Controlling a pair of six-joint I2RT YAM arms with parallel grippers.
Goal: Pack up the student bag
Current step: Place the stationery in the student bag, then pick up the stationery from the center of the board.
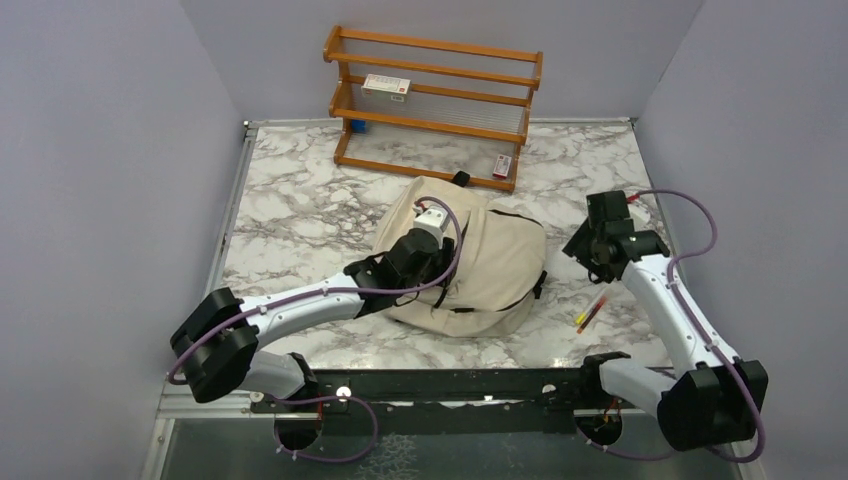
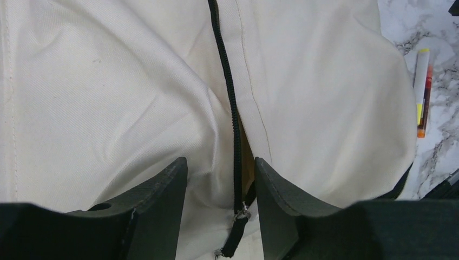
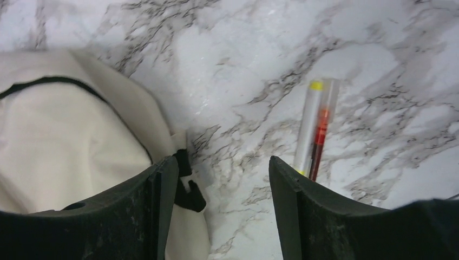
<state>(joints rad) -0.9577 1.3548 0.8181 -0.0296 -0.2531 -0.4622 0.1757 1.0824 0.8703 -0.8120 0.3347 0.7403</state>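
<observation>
The student bag (image 1: 490, 265), a cream backpack, lies on the marble table (image 1: 300, 210) in the middle. My left gripper (image 1: 432, 222) hovers over its top. In the left wrist view the left gripper (image 2: 221, 168) is open. The black zipper (image 2: 231, 103) and its pull tab (image 2: 233, 238) run between the fingers without being pinched. My right gripper (image 1: 595, 258) is to the right of the bag. The right gripper (image 3: 223, 168) is open over bare marble, between the bag's edge (image 3: 65, 135) and two pens (image 3: 316, 130). A small gap shows beside the zipper.
A yellow and a red pen (image 1: 590, 314) lie right of the bag, and the pens (image 2: 422, 92) also show in the left wrist view. A wooden rack (image 1: 435, 100) stands at the back, holding a white box (image 1: 386, 86) and a small red-and-white item (image 1: 502, 165). A black strap buckle (image 3: 187, 189) sits at the bag's edge.
</observation>
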